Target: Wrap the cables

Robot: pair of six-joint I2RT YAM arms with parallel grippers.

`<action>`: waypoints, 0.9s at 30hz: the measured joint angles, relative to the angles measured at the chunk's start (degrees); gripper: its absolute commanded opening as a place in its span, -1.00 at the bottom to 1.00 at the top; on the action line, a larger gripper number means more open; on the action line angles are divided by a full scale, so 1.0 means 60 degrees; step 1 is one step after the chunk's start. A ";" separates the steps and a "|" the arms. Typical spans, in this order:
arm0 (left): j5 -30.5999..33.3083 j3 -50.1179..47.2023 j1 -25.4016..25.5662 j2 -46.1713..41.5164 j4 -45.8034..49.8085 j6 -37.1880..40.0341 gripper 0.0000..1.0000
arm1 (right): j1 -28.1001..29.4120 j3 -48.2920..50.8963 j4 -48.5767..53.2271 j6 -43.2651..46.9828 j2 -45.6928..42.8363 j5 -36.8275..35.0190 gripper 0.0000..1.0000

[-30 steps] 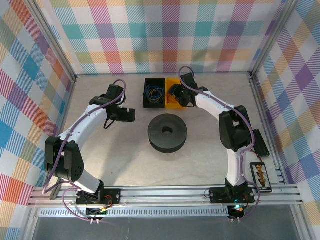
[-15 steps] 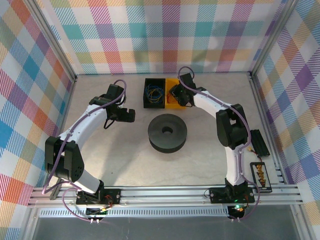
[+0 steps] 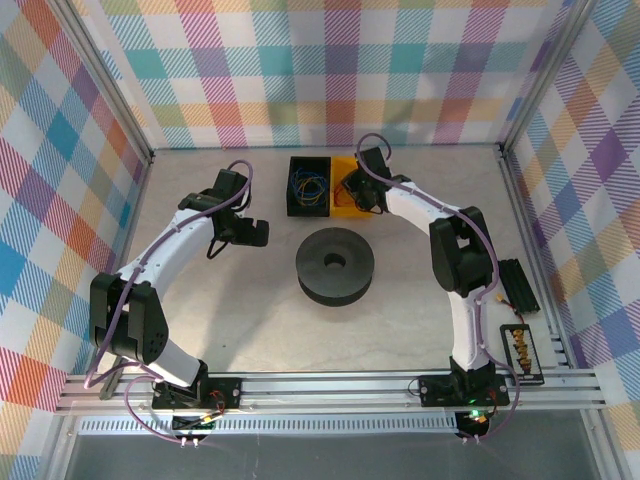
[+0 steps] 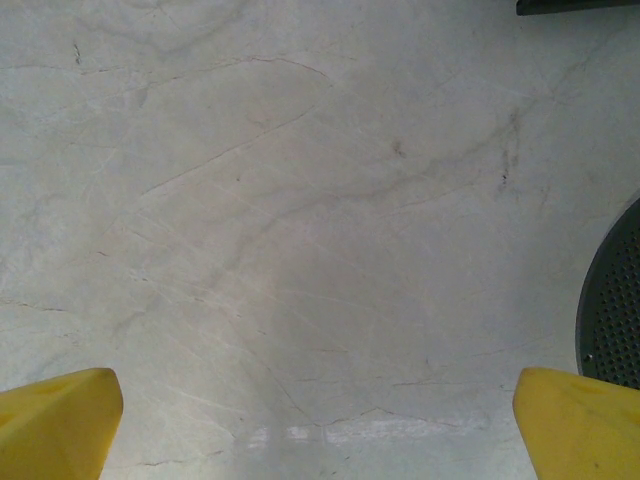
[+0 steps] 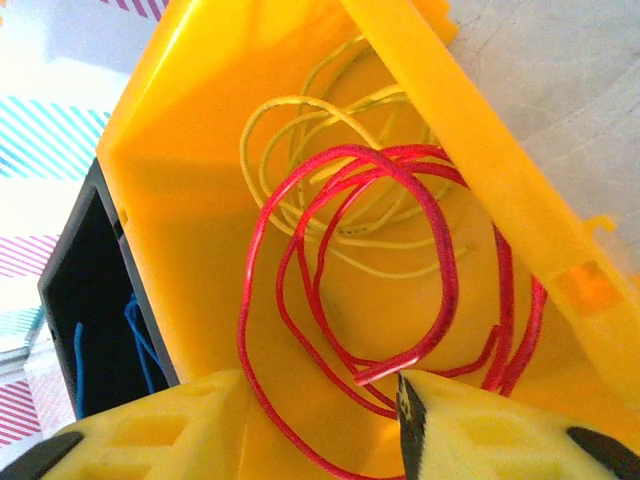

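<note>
Cables [image 5: 345, 260] lie coiled in the yellow bin [image 5: 180, 220], one red strand crossing between the half-open jaws of the right gripper [image 5: 318, 390], nothing pinched yet. Close low, on red alone; the yellow wire [image 5: 300, 110] tangled behind could lift too. Farther off, the left gripper [image 4: 315, 410] hangs wide open, empty, near the spool [image 3: 335, 265].

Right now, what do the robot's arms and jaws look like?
Both the left arm and the right arm are white curved tubes joined by chunky black joints. A thick purple cable loops along each one. Their jaws are bright yellow plastic wedges, and the bases are bolted to a silver rail.
</note>
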State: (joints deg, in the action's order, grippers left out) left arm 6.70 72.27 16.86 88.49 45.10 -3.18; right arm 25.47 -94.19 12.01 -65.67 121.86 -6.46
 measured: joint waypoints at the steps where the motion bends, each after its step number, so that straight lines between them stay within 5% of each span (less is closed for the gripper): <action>1: 0.0000 0.0000 0.0000 0.0000 0.0000 0.0000 0.99 | 0.0000 -0.0073 -0.0033 -0.0033 0.0051 0.0000 -0.18; 19: 0.0069 0.0000 0.0000 0.0000 0.0007 0.0011 0.99 | -0.0004 -0.0335 -0.0138 -0.0233 0.0433 -0.0331 -0.58; 23: 0.0073 0.0000 0.0000 0.0000 0.0011 0.0036 0.99 | -0.0029 -0.0335 -0.0142 -0.0160 0.0433 -0.0404 -1.00; 27: 0.0073 0.0000 0.0000 0.0000 0.0047 0.0040 0.99 | -0.0066 -0.0335 -0.0146 -0.0087 0.0433 -0.0412 -1.00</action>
State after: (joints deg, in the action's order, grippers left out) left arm 7.14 72.27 16.86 88.49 45.39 -2.94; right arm 25.08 -96.20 11.14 -66.19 124.46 -8.93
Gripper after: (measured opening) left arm 0.997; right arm 0.051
